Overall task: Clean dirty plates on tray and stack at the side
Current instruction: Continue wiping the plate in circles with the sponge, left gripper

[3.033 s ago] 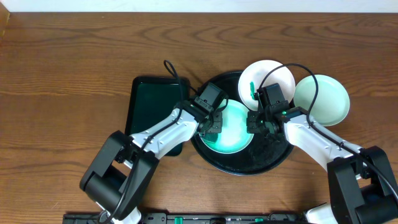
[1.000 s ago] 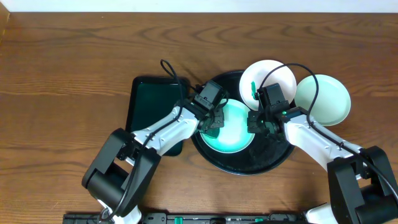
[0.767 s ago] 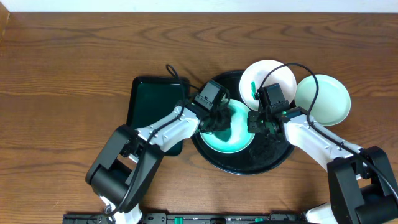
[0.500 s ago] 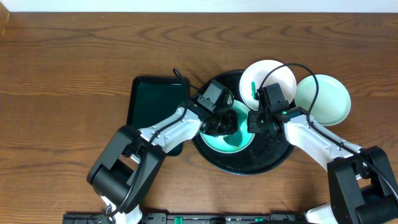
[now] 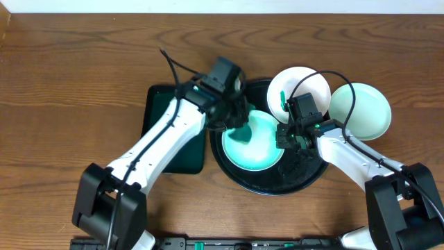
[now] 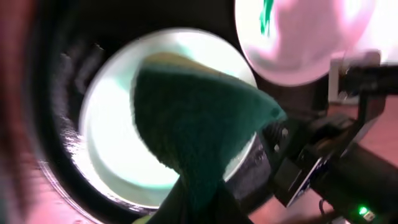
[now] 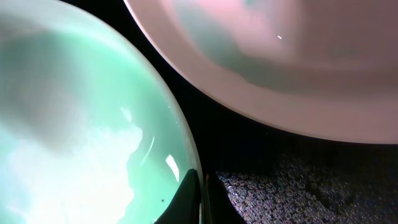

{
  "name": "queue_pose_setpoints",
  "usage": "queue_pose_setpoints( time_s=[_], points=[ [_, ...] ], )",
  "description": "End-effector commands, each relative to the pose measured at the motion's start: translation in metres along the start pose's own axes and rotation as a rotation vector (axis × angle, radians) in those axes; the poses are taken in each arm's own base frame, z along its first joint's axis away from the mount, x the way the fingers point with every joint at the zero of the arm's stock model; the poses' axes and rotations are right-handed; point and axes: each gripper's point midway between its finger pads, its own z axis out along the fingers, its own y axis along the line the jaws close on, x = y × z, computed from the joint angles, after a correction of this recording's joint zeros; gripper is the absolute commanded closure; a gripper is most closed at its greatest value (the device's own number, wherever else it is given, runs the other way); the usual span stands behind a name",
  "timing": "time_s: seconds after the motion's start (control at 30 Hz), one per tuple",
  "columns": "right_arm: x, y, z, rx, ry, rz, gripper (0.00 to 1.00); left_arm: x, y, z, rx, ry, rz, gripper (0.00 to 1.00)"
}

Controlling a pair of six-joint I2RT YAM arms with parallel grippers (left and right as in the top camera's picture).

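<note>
One mint plate (image 5: 258, 146) lies flat in the tray (image 5: 277, 186) (left fingers (image 5: 231, 117) clutch a sponge (image 6: 193, 124), right fingers (image 7: 221, 208) pinch its rim).

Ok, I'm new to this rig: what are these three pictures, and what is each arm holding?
Two robot arms work at a wooden table. One picture looks straight down; the other two come from a camera on each wrist. A round black tray carries a mint plate; a white plate with a green smear rests at its rim, and a third plate sits on the table beside it. The left gripper holds a green sponge over the mint plate. The right gripper pinches that plate's rim.
</note>
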Motion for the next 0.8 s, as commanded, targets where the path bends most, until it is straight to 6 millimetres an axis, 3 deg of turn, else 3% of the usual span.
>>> queue_pose_setpoints(
  time_s=[0.0,0.77],
  points=[
    [0.006,0.011,0.003,-0.046,0.022,-0.021,0.99,-0.008,0.012,-0.002,-0.103,-0.056,0.057,0.93],
    [0.006,0.011,0.003,-0.046,0.022,-0.021,0.99,0.005,0.047,0.099,-0.287,0.05,0.089,0.93]
  ],
)
